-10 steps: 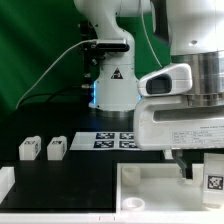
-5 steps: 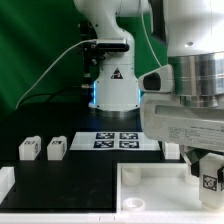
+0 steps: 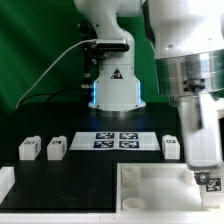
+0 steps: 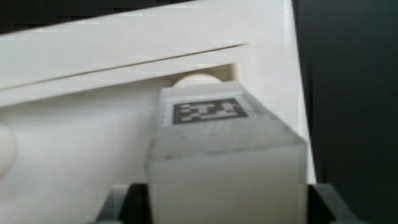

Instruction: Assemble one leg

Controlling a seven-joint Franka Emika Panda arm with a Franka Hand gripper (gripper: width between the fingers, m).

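Wrist view: gripper [image 3: 207, 172] clamped on leg [image 4: 217, 150], long axis upright along fingers. Leg end overlaps what looks like a round socket [image 4: 201, 78] in tray panel [image 4: 89, 70] corner.

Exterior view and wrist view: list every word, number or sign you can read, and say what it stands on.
No words or numbers are readable.
Dark triangle sign on the robot base: too small to read.
Black-and-white square tags on the marker board, a loose leg and the held leg: patterns, no letters.
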